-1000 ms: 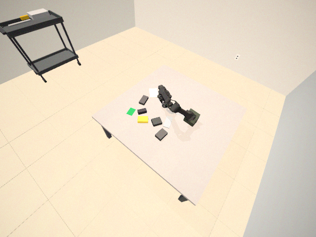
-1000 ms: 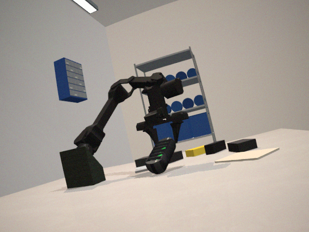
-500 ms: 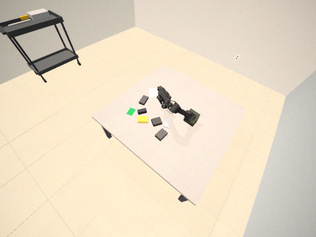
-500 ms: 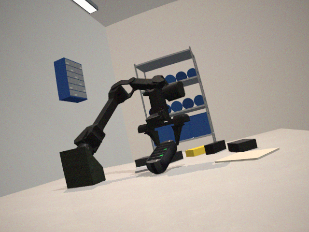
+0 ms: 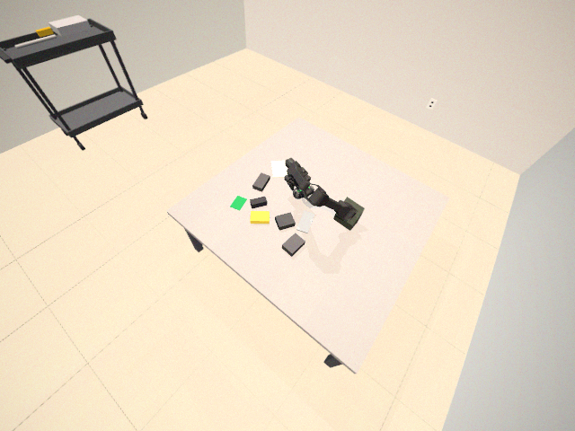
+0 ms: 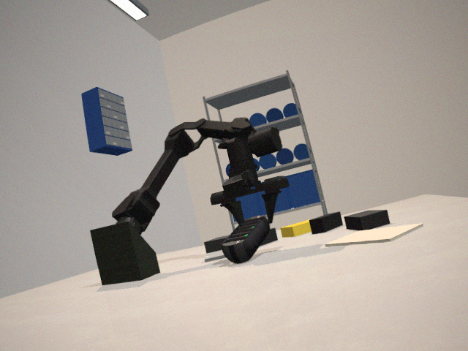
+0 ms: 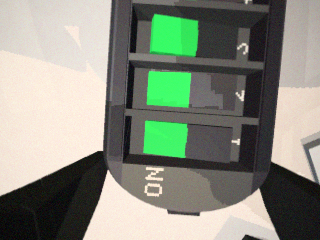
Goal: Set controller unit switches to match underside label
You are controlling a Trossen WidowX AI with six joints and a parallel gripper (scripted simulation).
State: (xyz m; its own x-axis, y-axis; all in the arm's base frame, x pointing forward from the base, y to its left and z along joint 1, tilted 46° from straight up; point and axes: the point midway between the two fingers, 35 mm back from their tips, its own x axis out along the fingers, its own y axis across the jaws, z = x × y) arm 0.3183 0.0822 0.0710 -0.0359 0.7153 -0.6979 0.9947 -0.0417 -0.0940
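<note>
The dark grey controller unit (image 5: 304,190) (image 6: 257,241) (image 7: 200,175) is tilted, one end lower and close to the bench in the exterior view; I cannot tell if it touches. My gripper (image 6: 256,221) (image 7: 182,164) points down and is shut on the unit, one finger at each long side. In the wrist view the switch side faces the camera, with switch 1 (image 7: 187,141), switch 2 (image 7: 190,90) and switch 3 (image 7: 192,36). Their green ends lie on the side marked ON; switch 3's green looks wider. The other switches are mostly cut off. The underside label is hidden.
Dark modules (image 5: 261,181) (image 5: 258,202) (image 5: 284,220) (image 5: 293,244), a yellow block (image 5: 260,216) (image 6: 289,230), a green card (image 5: 238,202), a pale sheet (image 5: 277,168) (image 6: 374,235) and a light grey plate (image 5: 305,222) lie around on the bench (image 5: 371,278).
</note>
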